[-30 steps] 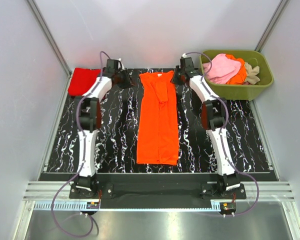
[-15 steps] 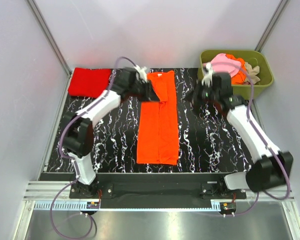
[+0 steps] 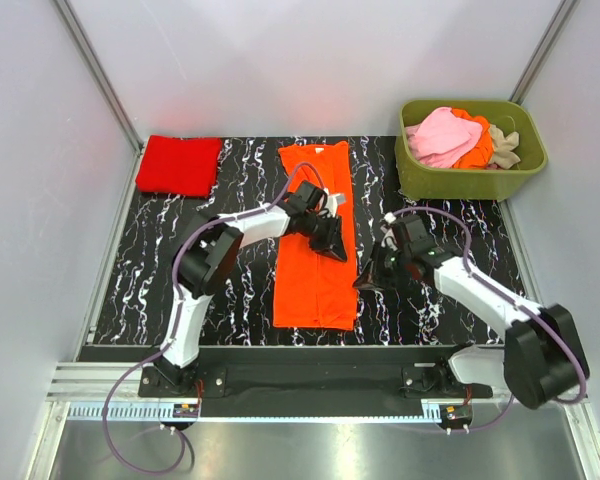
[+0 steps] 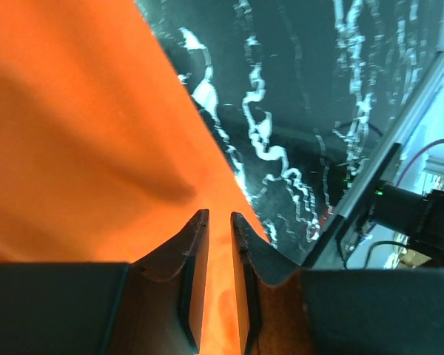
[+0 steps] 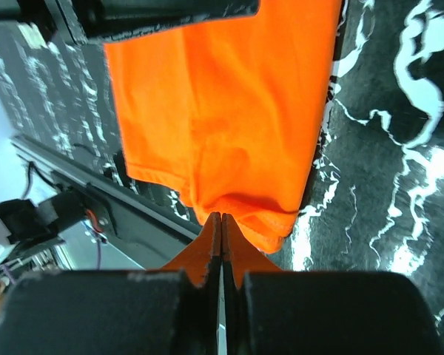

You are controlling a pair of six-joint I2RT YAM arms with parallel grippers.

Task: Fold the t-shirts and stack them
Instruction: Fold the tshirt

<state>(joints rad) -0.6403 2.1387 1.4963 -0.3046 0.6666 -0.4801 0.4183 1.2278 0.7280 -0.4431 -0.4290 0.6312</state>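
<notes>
Olive tub (image 3: 460, 184) holds pink, orange, beige t-shirts (image 3: 442, 137).

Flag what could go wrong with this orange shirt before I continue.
The left end effector sits over the middle of the orange shirt; a sideways drag could rumple the lengthwise fold.
The right end effector is shut at the shirt's right edge; it may catch only one layer, or none.
Both end effectors work close together over the same shirt and could collide.

no readable text, label or number anywhere
</notes>
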